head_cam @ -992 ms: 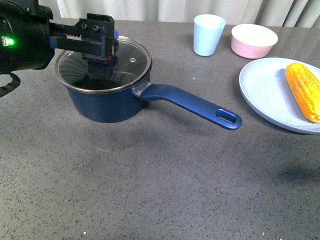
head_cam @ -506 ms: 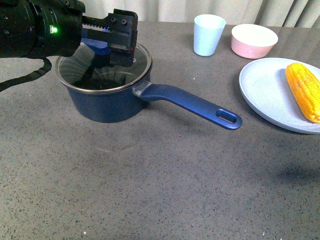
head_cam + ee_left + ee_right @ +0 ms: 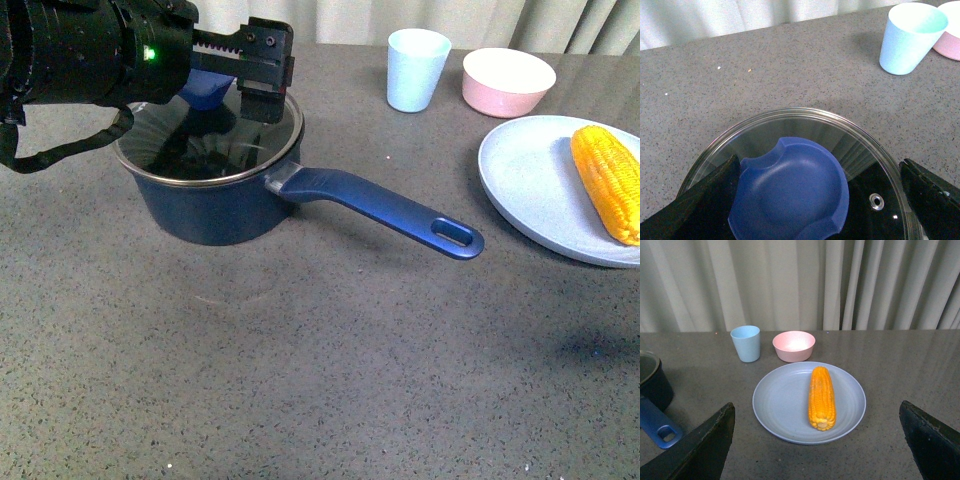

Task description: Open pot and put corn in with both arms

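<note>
Grey speckled tabletop (image 3: 320, 380) | pale curtains (image 3: 790, 285) behind | corn (image 3: 607, 182) on plate (image 3: 530, 190)

Soft, even light, sharp focus (shadows faint, diffuse)

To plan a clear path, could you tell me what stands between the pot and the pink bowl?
A light blue cup beside the bowl, per the front view.

Glass lid (image 3: 215, 155) shuts off the pot (image 3: 210, 215). Corn (image 3: 607, 182) on its plate (image 3: 530, 190) is open from above; cup (image 3: 416, 68), pink bowl (image 3: 507, 80) sit behind it.
</note>
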